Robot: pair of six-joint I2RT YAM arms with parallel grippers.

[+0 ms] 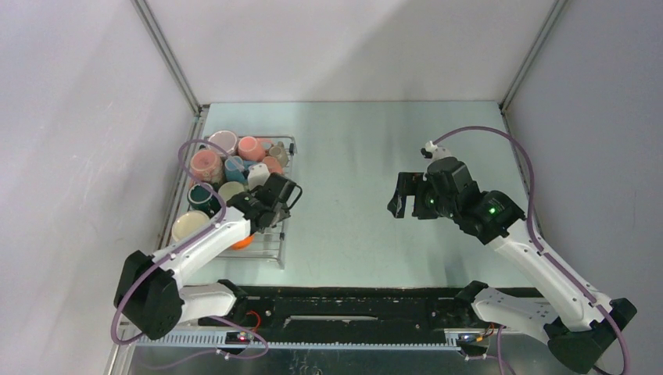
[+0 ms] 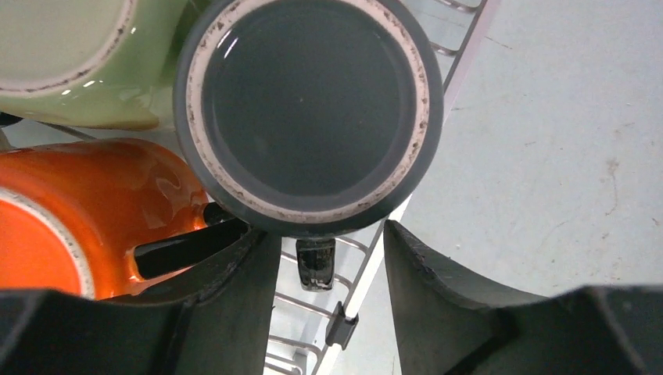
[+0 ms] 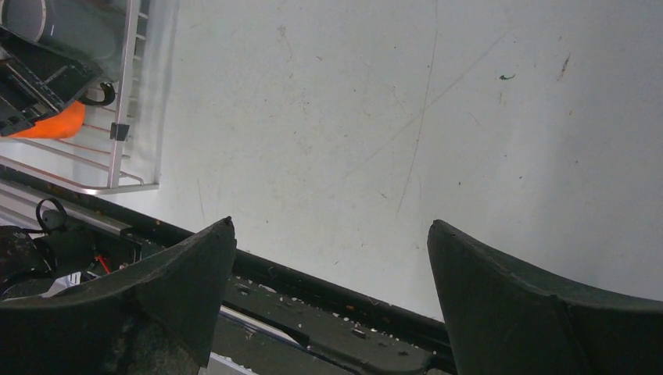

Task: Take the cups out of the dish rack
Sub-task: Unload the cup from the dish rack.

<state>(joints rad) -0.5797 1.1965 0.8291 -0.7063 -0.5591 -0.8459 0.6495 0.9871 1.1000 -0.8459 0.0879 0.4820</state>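
Observation:
The dish rack (image 1: 277, 248) stands at the left of the table with several cups in it: pink (image 1: 207, 164), cream (image 1: 190, 225), dark green (image 1: 202, 197), orange (image 1: 242, 241). My left gripper (image 1: 275, 197) hangs over the rack's right side. In the left wrist view a dark grey cup (image 2: 313, 101) takes up the upper middle of the frame. Its handle (image 2: 317, 264) sits between the fingers of my left gripper (image 2: 327, 233), with a gap on each side. An orange cup (image 2: 94, 195) lies at the left finger, a pale green one (image 2: 70, 55) behind it. My right gripper (image 1: 403, 200) is open and empty over bare table.
The rack's wire rim (image 2: 367, 273) runs just under the left jaws. In the right wrist view the rack (image 3: 117, 133) and the orange cup (image 3: 51, 125) show at far left. A black rail (image 1: 352, 301) lines the near edge. Grey walls close in the table.

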